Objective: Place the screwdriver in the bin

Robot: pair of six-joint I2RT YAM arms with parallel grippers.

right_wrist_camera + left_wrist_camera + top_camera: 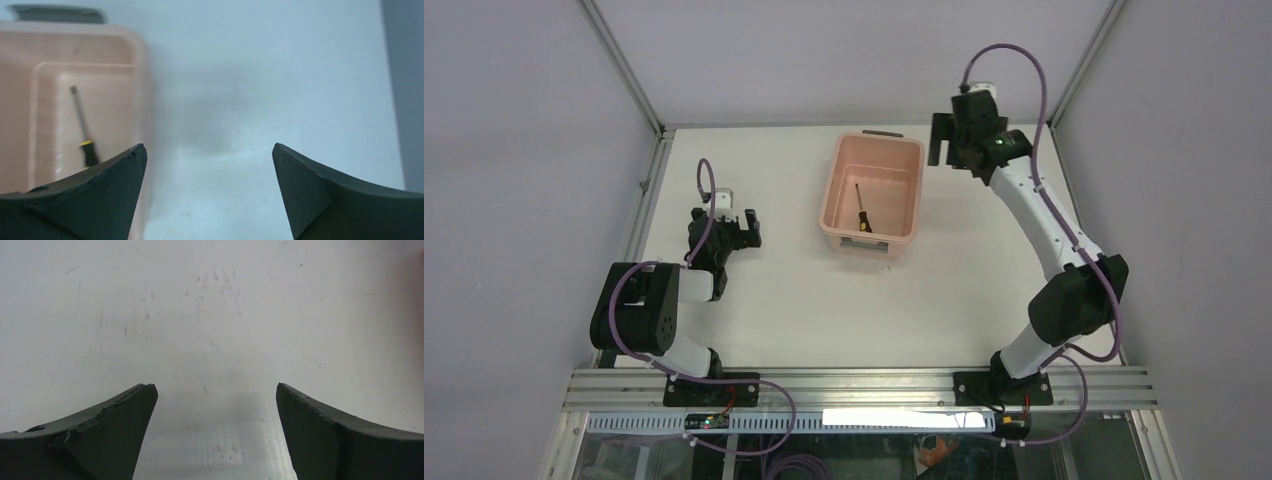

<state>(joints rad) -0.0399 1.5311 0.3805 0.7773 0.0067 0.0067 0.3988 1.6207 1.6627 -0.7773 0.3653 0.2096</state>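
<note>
Right, I count one small thin screwdriver (pixel 862 207) with a dark metal shaft and a black-and-yellow handle, lying flat on the floor of the one pale pink rectangular plastic bin (pixel 916 190). Two grippers, both spread wide and holding nothing: the right gripper (pixel 209 150) sits just beside the bin's far right corner, and the left gripper (pixel 215 390) is over the scuffed white table (pixel 200 315), probably low.

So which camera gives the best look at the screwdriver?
The top external view: the whole screwdriver shows, small, lying in the bin. The right wrist view shows it larger, but the right gripper hides its handle end. The left wrist view shows only table.
</note>
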